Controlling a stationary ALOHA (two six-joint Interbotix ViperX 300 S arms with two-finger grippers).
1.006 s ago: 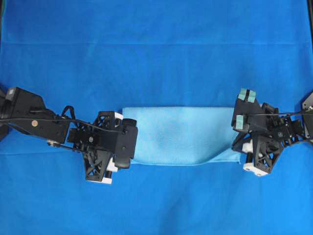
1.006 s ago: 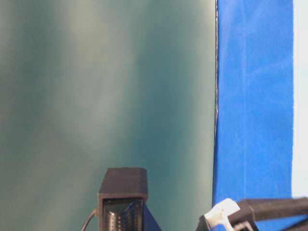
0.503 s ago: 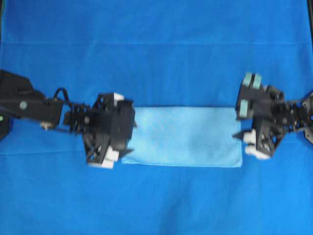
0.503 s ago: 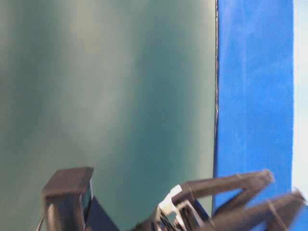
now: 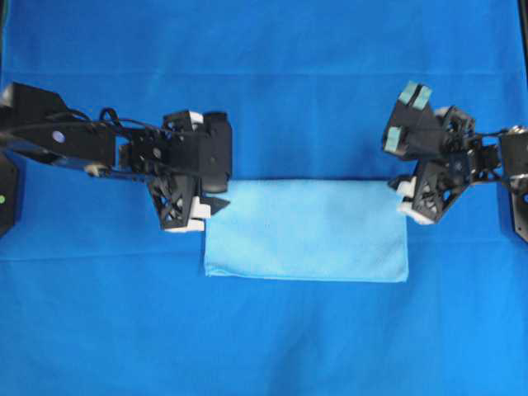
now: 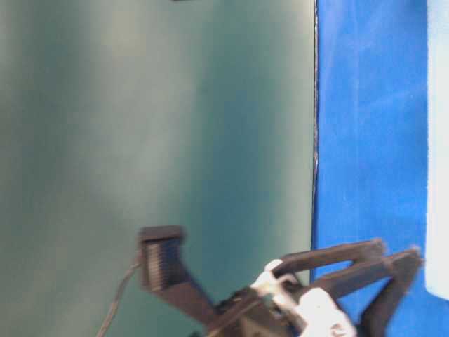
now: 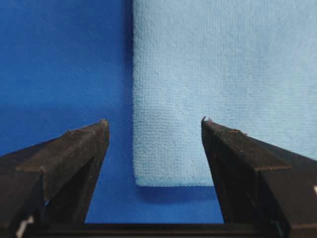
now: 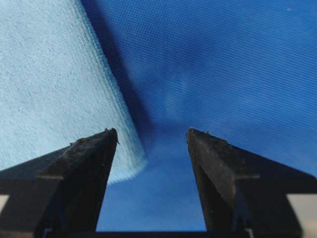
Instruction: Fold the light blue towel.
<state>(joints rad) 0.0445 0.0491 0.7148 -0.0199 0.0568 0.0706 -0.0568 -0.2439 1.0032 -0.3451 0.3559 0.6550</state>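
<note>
Folded towel lies flat, both jaws released.

The pale sky-blue microfibre towel [image 5: 306, 230] rests as a flat rectangle on the royal-blue cloth-covered tabletop [image 5: 264, 91]. The left gripper [image 7: 154, 130] hovers at its 10 o'clock corner, the right gripper [image 8: 151, 138] at 2 o'clock, both spread, grasping nothing.

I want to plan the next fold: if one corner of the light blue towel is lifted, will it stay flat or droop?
The light blue towel would probably droop: it lies flat as a thin folded strip on the tablecloth. Its fuzzy pile looks grippy, so it likely won't slip. It seems light, so a push may bunch it.
</note>
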